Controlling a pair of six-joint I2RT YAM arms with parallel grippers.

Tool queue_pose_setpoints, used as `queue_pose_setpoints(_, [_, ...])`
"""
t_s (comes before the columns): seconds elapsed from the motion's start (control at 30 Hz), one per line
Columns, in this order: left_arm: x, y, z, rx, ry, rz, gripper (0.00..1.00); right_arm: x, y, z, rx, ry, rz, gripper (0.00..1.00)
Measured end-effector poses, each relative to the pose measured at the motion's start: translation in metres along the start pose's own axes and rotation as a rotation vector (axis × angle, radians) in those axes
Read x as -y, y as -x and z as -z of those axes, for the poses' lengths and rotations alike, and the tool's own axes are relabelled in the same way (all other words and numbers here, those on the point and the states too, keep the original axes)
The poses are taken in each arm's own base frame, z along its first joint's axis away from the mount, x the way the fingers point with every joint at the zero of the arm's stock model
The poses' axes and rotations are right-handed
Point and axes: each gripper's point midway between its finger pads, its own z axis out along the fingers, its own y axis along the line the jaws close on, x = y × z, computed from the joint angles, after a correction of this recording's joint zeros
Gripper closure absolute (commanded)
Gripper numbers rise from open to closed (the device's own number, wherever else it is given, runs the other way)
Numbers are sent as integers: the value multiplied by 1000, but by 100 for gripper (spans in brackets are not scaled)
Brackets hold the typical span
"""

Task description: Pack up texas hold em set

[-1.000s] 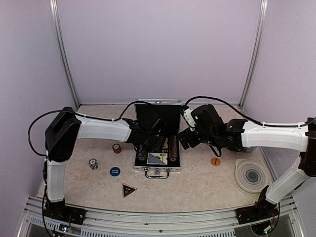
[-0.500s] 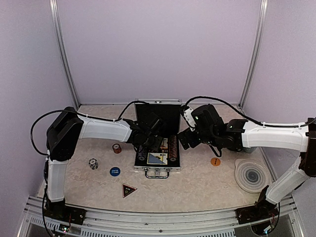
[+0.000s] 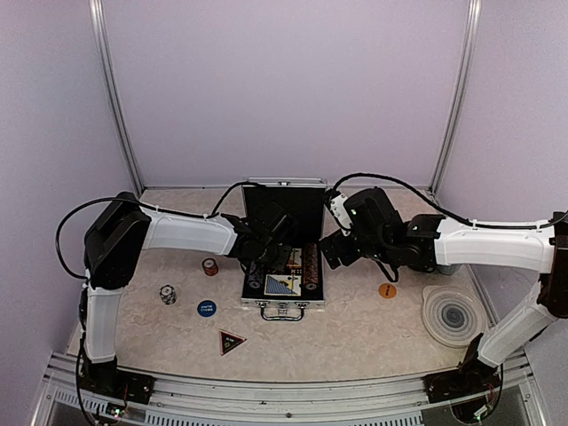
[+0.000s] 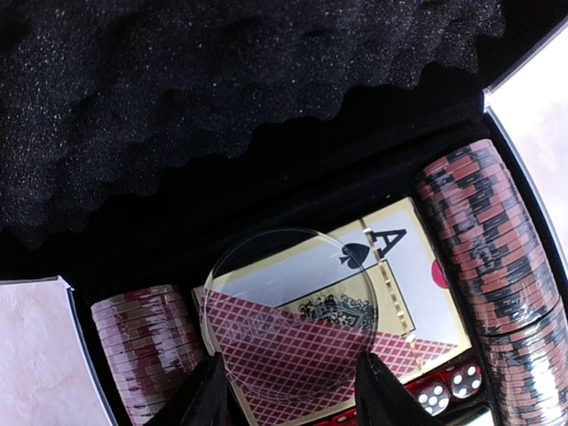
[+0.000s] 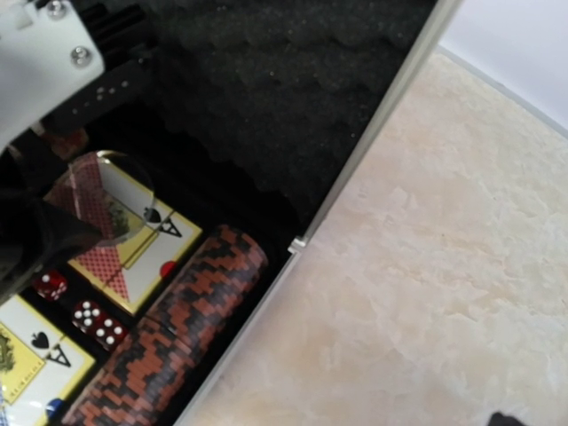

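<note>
The silver case lies open at mid-table, its black foam lid upright. Inside it are rows of red-and-black chips, a red-backed card deck, red dice and a blue deck. My left gripper hangs over the red deck, shut on a clear round button by its edges. At the case's right wall is my right gripper, open and holding nothing; its wrist view shows the chip row and the case rim.
Left of the case lie a small red chip stack, a black-and-white chip stack, a blue round button and a black triangle. An orange round button and a grey ringed coaster lie to the right.
The left gripper's fingers have narrowed onto the clear button, and the left arm has shifted slightly over the case. The right arm has not moved.
</note>
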Motion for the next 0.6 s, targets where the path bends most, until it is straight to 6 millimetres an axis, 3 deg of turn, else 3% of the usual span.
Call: queue_pose_setpoints(0.6, [-6, -2, 0, -3, 29, 43, 52, -1, 0, 0, 0, 6, -2, 1])
